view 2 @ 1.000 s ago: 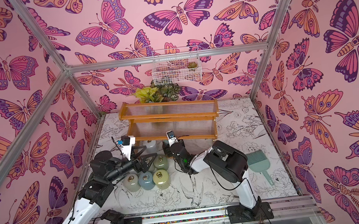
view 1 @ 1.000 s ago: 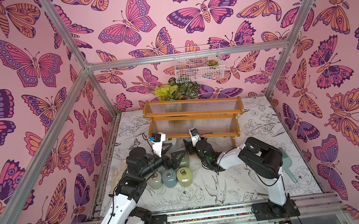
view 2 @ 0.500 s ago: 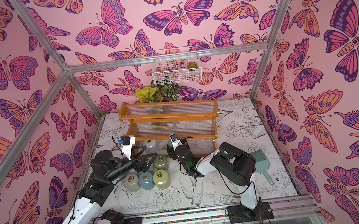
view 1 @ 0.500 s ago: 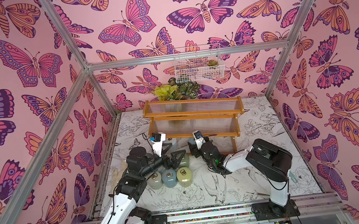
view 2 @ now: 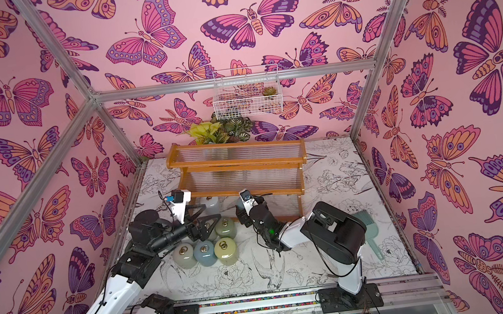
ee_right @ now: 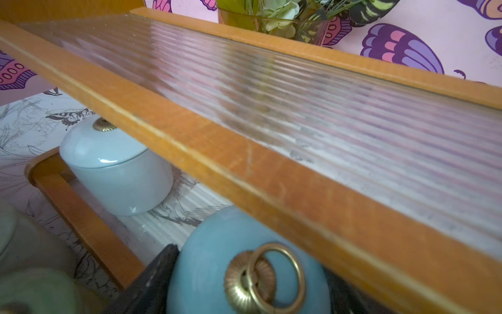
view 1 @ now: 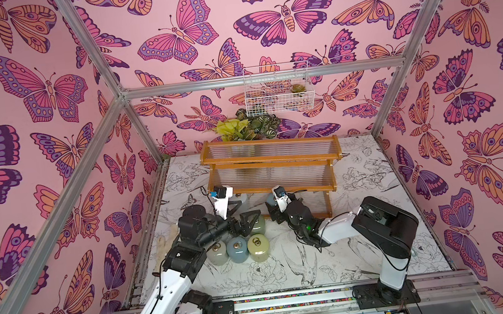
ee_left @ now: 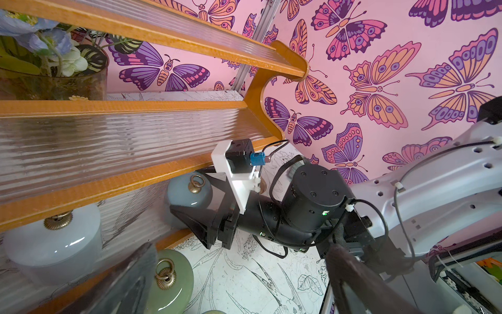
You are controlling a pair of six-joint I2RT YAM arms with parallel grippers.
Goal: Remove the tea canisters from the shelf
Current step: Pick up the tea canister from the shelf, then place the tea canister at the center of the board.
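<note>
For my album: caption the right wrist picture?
Under the shelf rail, the right gripper shut on a blue canister; a pale canister beyond.

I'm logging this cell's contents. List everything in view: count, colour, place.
Shelf: one, orange-brown wood with clear ribbed panels, back of the table.
Canisters on the table: at least four, cream, blue-grey, yellow-green, sage green, grouped before the shelf.
Pale canister: one, whitish, bottom tier.
Held canister: one, blue, bottom tier.
Wire basket: one, white, back wall.
Plant: one, green and yellow, behind the shelf.
Scoop: one, teal, table, beside the right arm.
Table: one, white with black sketches.
Left tool: one, black, open beside the grouped canisters.
Right tool: one, black, shut on the held canister.
</note>
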